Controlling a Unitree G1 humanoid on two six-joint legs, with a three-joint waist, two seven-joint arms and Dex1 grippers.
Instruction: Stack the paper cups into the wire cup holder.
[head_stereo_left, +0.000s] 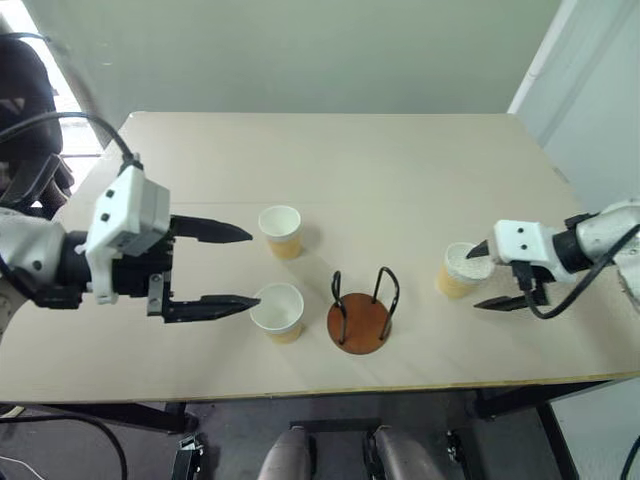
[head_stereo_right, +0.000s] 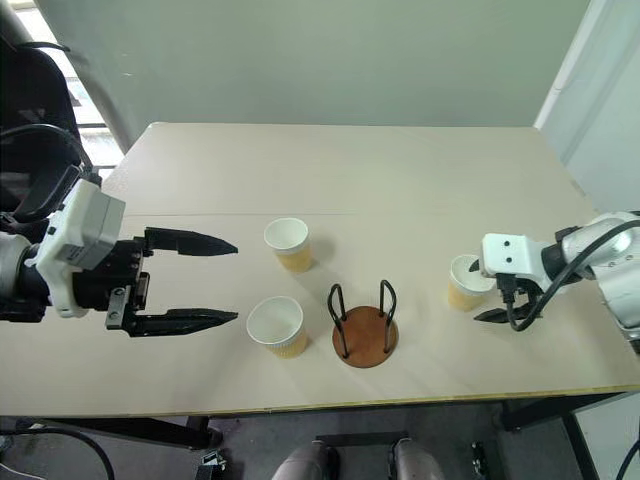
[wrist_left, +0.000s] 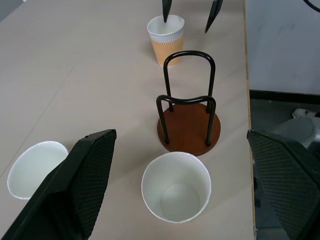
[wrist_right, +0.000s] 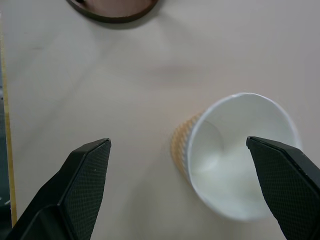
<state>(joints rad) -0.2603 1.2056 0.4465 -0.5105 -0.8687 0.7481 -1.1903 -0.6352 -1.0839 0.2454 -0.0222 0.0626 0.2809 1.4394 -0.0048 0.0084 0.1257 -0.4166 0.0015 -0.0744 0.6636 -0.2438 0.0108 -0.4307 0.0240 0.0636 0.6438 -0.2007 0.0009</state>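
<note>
We saw the right gripper (head_stereo_left: 487, 277) spread wide over a paper cup (head_stereo_left: 459, 270) near the desk's (head_stereo_left: 400, 170) right edge, gripping nothing. The left gripper (head_stereo_left: 234, 269) also gaped wide and empty, just beside two upright cups (head_stereo_left: 281, 231) (head_stereo_left: 278, 312). The empty wire cup holder (head_stereo_left: 361, 313) stood between them, near the front edge.

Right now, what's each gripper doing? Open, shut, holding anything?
Left gripper: open, empty, beside two paper cups.
Right gripper: open, holding nothing, poised over the third paper cup.
</note>
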